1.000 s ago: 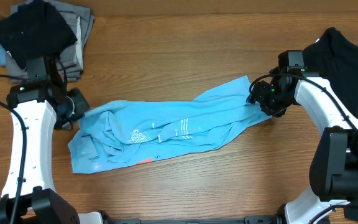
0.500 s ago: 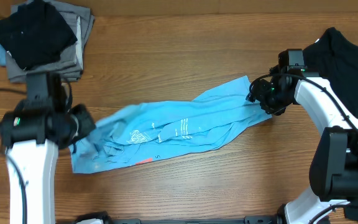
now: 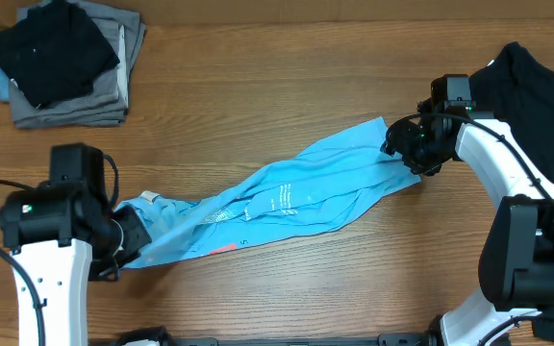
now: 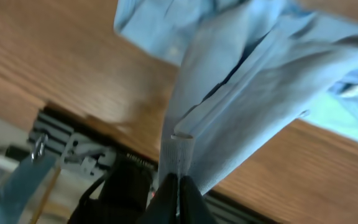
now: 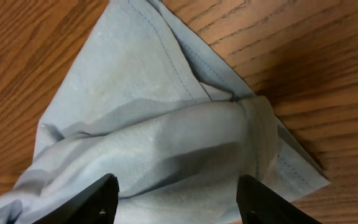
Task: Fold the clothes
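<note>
Left wrist view puts the left gripper [image 4: 178, 198] at the bottom edge. Its two dark fingers are pressed together on a ribbed hem strip of the light blue short-sleeved cotton T-shirt [image 4: 260, 87]. From that pinch the fabric lifts off the brown wooden tabletop [image 4: 55, 74] in a taut fold and fans out toward the top of the picture.

From overhead, this gripper sits near the front left of the tabletop, at the shirt's left end. The shirt lies as a long, narrow, rumpled band running diagonally up to the right. White printed lettering [image 3: 282, 197] shows near its middle. A small orange-red mark [image 3: 222, 249] sits at its lower edge, nearer the left end.

The band's far end meets the right gripper [image 5: 180, 200]. In the right wrist view its fingers stand wide apart, one on either side of a rounded bunch of blue cloth. Beyond them a stitched, hemmed corner spreads flat on the wood. Whether the fingertips press the cloth cannot be told.

At the far left corner, well apart from the shirt, is a stack of grey folded garments [image 3: 113, 101] with a black garment [image 3: 51, 48] on top. A black cloth [image 3: 537, 86] lies at the right edge, beside the right arm.
</note>
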